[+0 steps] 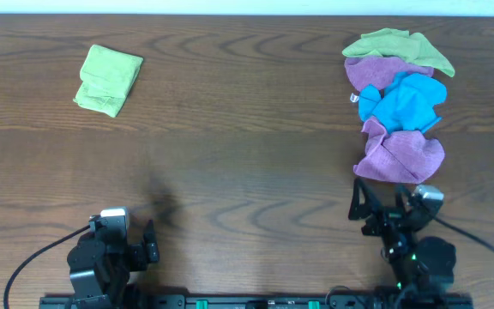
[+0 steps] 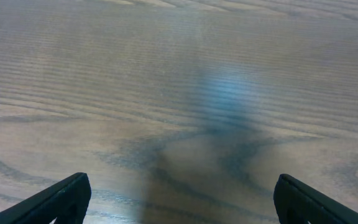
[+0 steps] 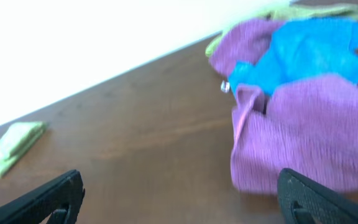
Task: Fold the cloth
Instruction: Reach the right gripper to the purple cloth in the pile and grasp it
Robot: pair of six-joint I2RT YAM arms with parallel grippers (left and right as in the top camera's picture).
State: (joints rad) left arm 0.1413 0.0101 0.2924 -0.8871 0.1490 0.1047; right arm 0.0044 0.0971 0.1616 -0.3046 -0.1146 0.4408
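Evidently the work stands at its first step: reaching for and freeing the cloth (image 1: 399,154), with no fold yet made. The cloth lies crumpled at the right of the table (image 1: 247,129), in a heap with a blue cloth (image 1: 403,101) that overlaps its middle and a lime-green cloth (image 1: 399,45) at the far end. Purple shows on both sides of the blue; whether that is one piece or two cannot be told.

The near purple lobe lies just ahead of the right gripper (image 3: 179,208), whose jaws are spread wide and hold nothing. It is near the cloth but not touching it. The left gripper (image 2: 182,208) sits at the near left over bare wood, jaws likewise spread wide and empty, well apart from the heap. A second lime-green cloth (image 1: 108,79), folded, lies at the far left and is no part of this job.

Judgement: the next move calls for the right gripper to close on the near purple edge alone and draw it clear of the blue onto open wood, where it can be laid flat. Risk: the blue cloth drags along with it.
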